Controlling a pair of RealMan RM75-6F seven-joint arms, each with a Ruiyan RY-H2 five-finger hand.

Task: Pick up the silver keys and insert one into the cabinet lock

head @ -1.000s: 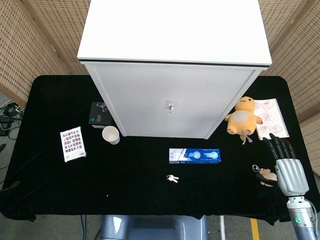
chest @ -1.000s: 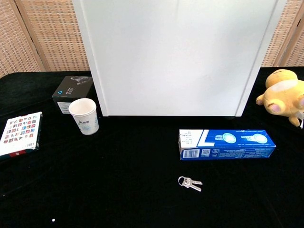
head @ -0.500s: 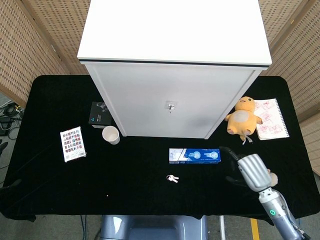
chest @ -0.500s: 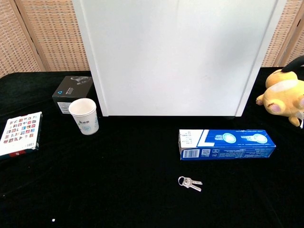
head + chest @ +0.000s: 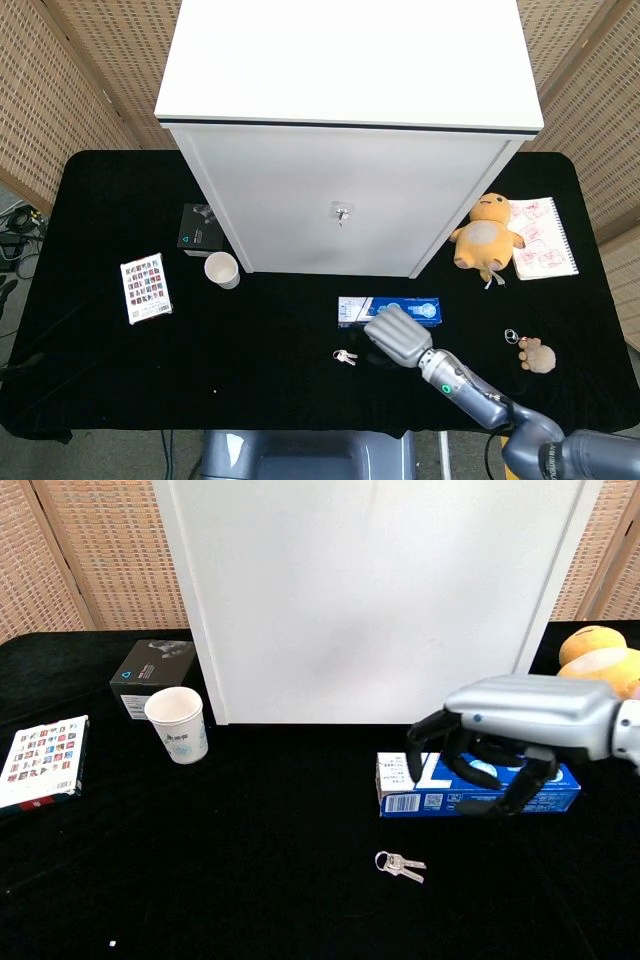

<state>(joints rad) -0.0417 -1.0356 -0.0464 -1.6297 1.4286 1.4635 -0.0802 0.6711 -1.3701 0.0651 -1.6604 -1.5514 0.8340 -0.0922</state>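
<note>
The silver keys (image 5: 344, 356) (image 5: 399, 864) lie flat on the black tablecloth in front of the white cabinet (image 5: 340, 200) (image 5: 370, 600). The cabinet's lock (image 5: 342, 213) sits in the middle of its door, with something small and metallic at it. My right hand (image 5: 398, 337) (image 5: 510, 735) hovers palm down just right of the keys, over the blue toothpaste box (image 5: 355, 310) (image 5: 398, 786). Its fingers are curved downward and apart, holding nothing and clear of the keys. My left hand shows only at the left edge of the head view.
A paper cup (image 5: 222, 270) (image 5: 177, 724), a black box (image 5: 200, 228) and a card booklet (image 5: 145, 288) lie at the left. A yellow plush (image 5: 485, 235) (image 5: 600, 660), a notebook (image 5: 540, 250) and a small plush keychain (image 5: 535, 353) are at the right.
My right hand has swept left from the table's right edge, past the plush keychain, to above the toothpaste box beside the keys. The keys have not moved.
</note>
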